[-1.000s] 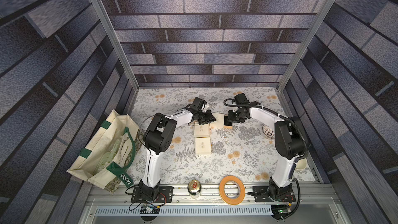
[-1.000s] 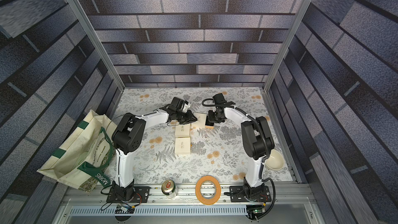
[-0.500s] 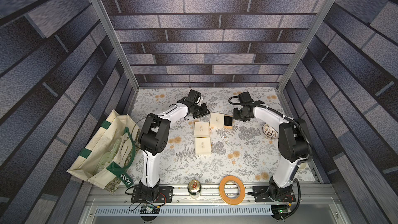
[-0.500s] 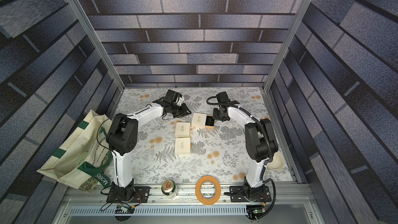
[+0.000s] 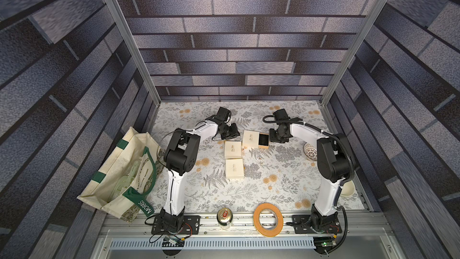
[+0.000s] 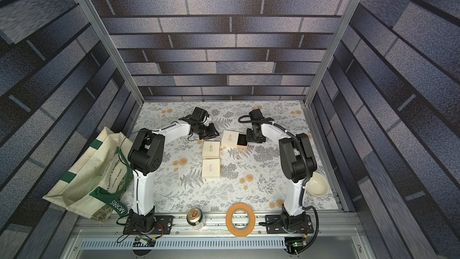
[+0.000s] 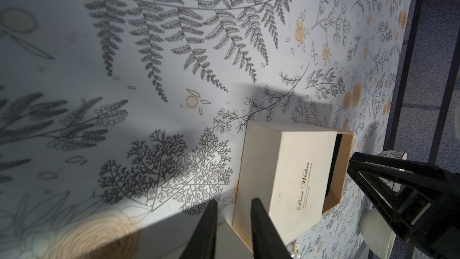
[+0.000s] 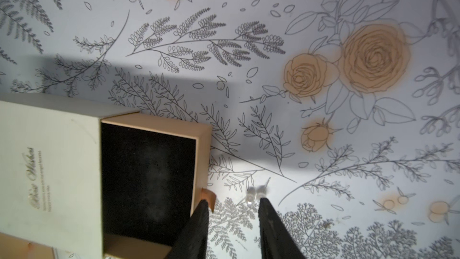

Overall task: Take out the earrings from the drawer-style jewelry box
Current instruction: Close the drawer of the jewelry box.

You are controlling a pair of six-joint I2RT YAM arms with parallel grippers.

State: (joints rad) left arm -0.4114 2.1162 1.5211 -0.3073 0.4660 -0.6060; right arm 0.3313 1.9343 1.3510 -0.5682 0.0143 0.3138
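The drawer-style jewelry box [image 5: 251, 138] lies at the back middle of the mat, its cream sleeve [image 8: 49, 165] with the drawer [image 8: 149, 170] slid partly out. The black lining that shows looks bare. A small pale earring [image 8: 257, 193] with a thin post lies on the mat just beyond one finger of my right gripper [image 8: 233, 200], which is open beside the drawer's orange pull tab [image 8: 208, 196]. More glinting beads [image 7: 295, 247] lie by the sleeve's side. My left gripper [image 7: 232, 199] is open at the sleeve's closed end, holding nothing.
Two closed cream boxes [image 5: 233, 149] [image 5: 234, 168] lie in front of the open one. A tote bag [image 5: 119, 178] lies at the left, a can [image 5: 224, 218] and a tape roll [image 5: 268, 219] on the front rail. A patterned bowl [image 5: 310, 151] and a cream bowl [image 6: 317, 184] are at the right.
Both grippers have drawn away from the box, the left to the left and the right to the right. The right jaws have widened. The drawer is still pulled out.
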